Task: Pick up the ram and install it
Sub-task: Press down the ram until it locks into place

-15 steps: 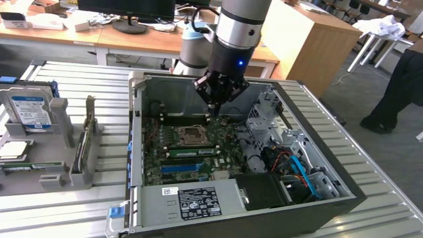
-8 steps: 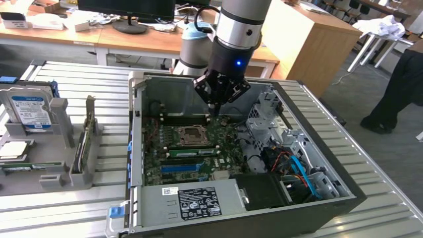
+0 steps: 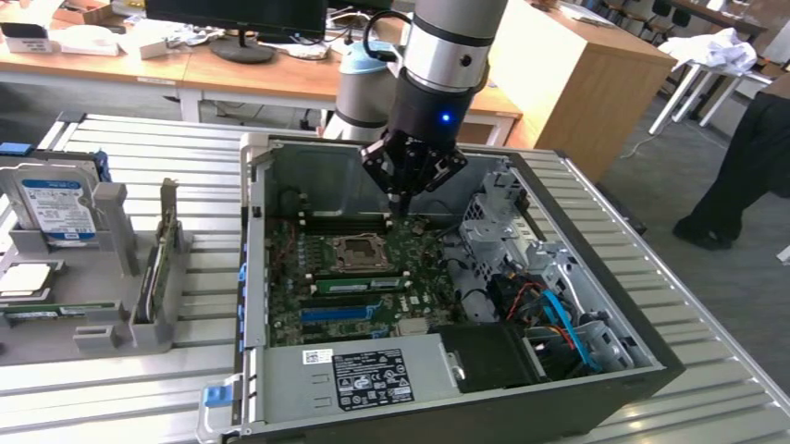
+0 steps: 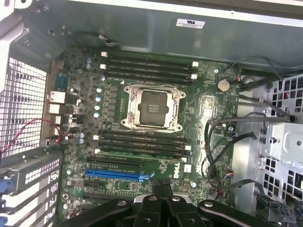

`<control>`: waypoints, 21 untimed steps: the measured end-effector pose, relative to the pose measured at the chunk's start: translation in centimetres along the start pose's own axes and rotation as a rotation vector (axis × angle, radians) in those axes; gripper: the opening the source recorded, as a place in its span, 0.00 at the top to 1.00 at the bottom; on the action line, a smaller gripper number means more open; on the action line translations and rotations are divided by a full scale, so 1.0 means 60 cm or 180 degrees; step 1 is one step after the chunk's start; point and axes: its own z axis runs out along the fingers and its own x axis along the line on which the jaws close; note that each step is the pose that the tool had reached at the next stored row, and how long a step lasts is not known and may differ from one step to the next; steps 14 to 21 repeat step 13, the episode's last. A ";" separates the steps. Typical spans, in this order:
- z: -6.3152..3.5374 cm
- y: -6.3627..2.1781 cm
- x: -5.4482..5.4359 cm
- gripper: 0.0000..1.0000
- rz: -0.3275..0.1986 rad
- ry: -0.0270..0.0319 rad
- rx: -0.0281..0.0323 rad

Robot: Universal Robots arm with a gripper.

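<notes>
My gripper [image 3: 392,209] hangs inside the open computer case [image 3: 253,277], well above the motherboard. Its fingers are shut together with nothing between them. In the wrist view the shut fingertips [image 4: 161,188] point at the board beside the blue slot [image 4: 113,174], with the CPU socket [image 4: 151,107] and dark memory slots [image 4: 142,143] beyond. A thin green stick, seemingly the ram [image 3: 47,314], lies flat in the grey fixture at the exterior view's left, far from the gripper. Another thin board [image 3: 154,276] stands on edge in that fixture.
A hard drive with a blue-white label [image 3: 55,208] stands in the grey fixture [image 3: 105,328]. Inside the case, a drive cage [image 3: 506,217] and loose cables [image 3: 549,310] crowd the exterior view's right; the power supply [image 3: 358,375] sits at the front. A person's leg [image 3: 741,166] stands at far right.
</notes>
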 end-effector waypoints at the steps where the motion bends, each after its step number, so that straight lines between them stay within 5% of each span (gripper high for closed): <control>1: 0.000 0.000 0.000 0.89 0.0000 0.0006 0.0000; 7: 0.000 0.000 -0.001 0.89 0.0002 0.0052 -0.0004; 21: 0.000 0.000 -0.001 0.89 0.0001 0.0055 -0.0004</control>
